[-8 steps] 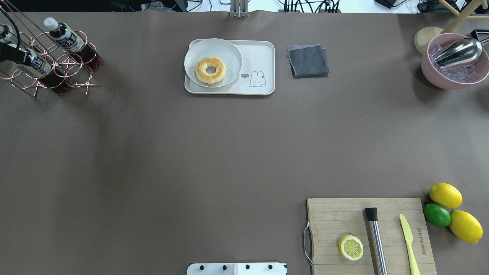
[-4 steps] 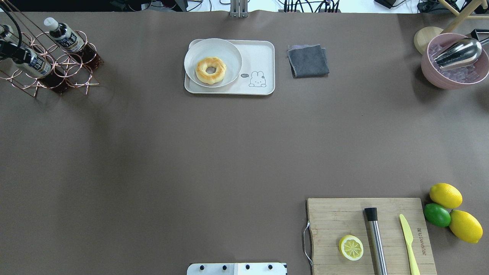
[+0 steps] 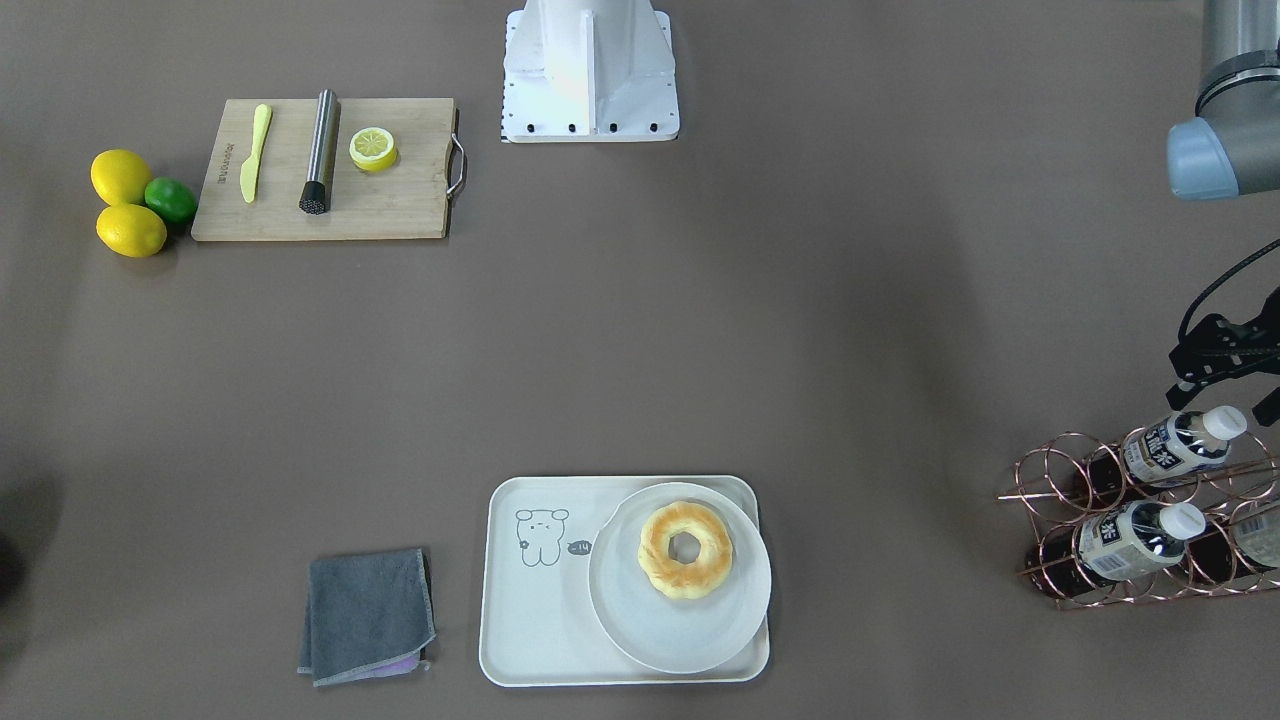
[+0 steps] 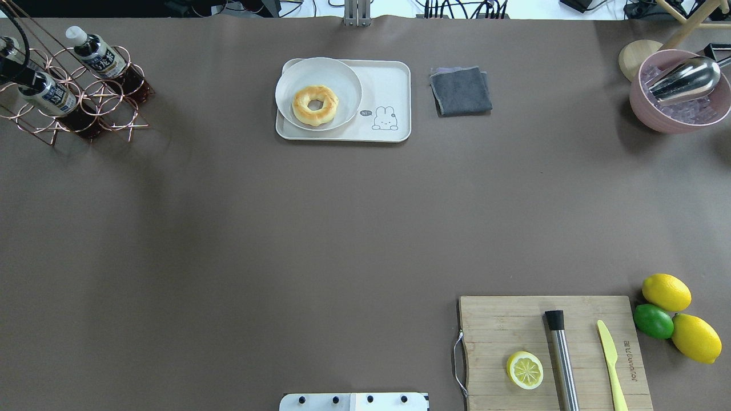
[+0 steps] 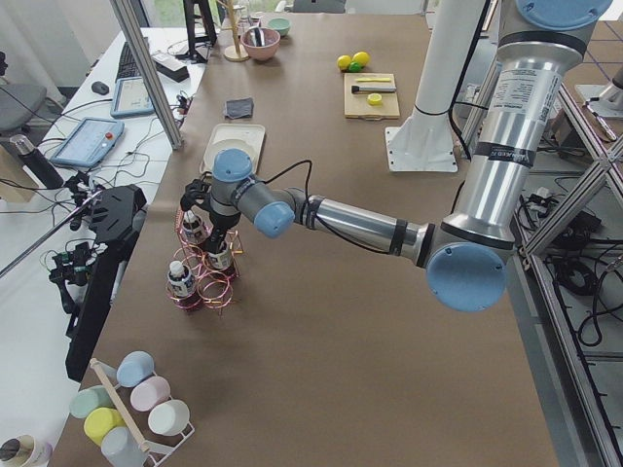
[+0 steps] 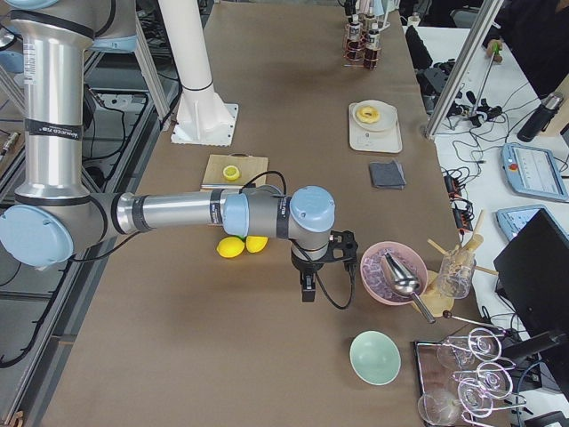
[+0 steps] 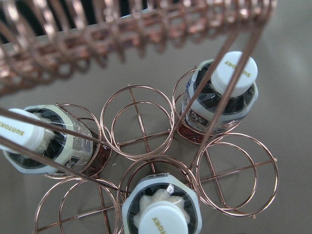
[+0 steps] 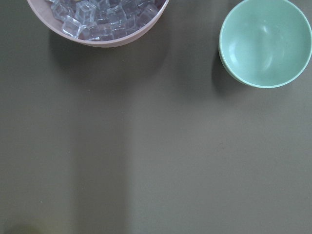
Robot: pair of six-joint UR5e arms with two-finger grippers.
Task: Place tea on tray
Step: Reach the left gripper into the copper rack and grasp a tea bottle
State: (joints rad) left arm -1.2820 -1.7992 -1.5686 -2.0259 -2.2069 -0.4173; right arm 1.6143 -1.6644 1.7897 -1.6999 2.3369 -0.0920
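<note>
A long brown surface seen from above and from both ends. At one end stands a copper wire rack holding three small bottles of dark tea with white caps.

Nothing in the job of putting tea on the tray looks finished. All three bottles sit in rings of the rack, and none has been lifted clear.

The left gripper hangs just over the rack, close above the white cap of the tea, the bottle on the rack's robot-facing side. Only part of the black fingers shows at the picture's edge, but they are spread and do not have the cap yet. The left wrist camera looks straight down into the rack and shows caps and empty rings but no fingers.

The tray, cream-white with a small drawn animal, lies well apart from the rack, toward the middle of the surface. A round white plate with a doughnut covers the half of the tray nearer the rack. The half farther from the rack is bare.

The right gripper hovers at the opposite end of the surface from the rack. Its fingers are open.

By my judgement the grasp, the lift, the carry and the set-down all remain.
</note>
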